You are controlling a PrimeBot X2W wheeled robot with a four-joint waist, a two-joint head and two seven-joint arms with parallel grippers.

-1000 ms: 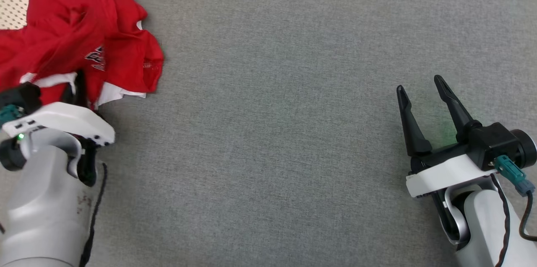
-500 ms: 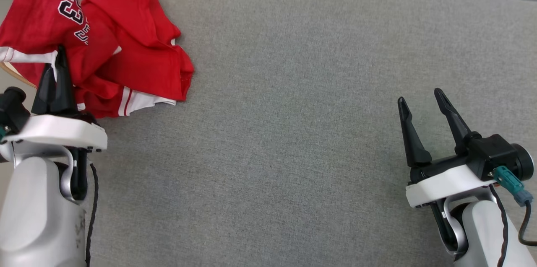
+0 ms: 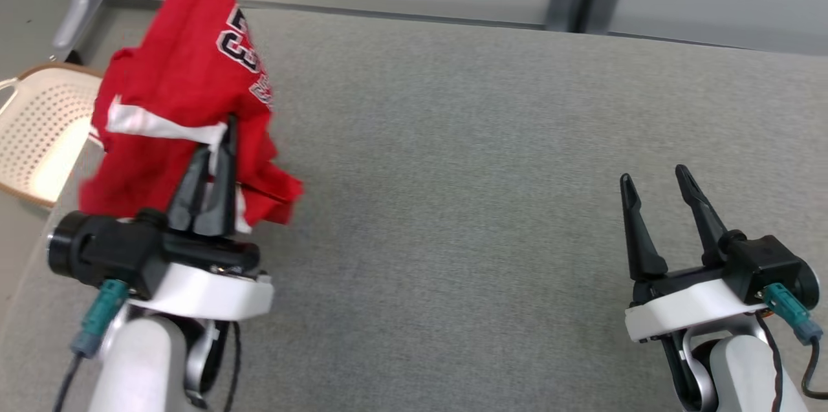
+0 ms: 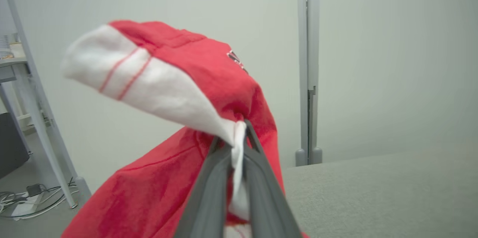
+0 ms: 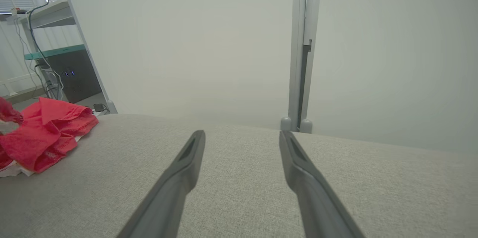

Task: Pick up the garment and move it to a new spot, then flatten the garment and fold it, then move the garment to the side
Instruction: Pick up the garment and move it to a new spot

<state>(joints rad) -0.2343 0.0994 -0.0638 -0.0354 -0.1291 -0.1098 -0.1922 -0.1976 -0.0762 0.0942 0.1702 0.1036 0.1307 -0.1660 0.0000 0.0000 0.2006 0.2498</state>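
Gripping the garment (image 3: 181,88) aloft at the counter's (image 3: 453,173) left edge, left pincer (image 3: 218,137) clamped on it, right pincer (image 3: 652,173) spread wide and empty, you've got placing, flattening and folding ahead.

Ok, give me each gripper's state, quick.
Left gripper: shut on the garment.
Right gripper: open, holding nothing.

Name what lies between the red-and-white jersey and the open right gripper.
Just bare grey fabric tabletop lies between the red-and-white jersey and the right gripper, per the head view.
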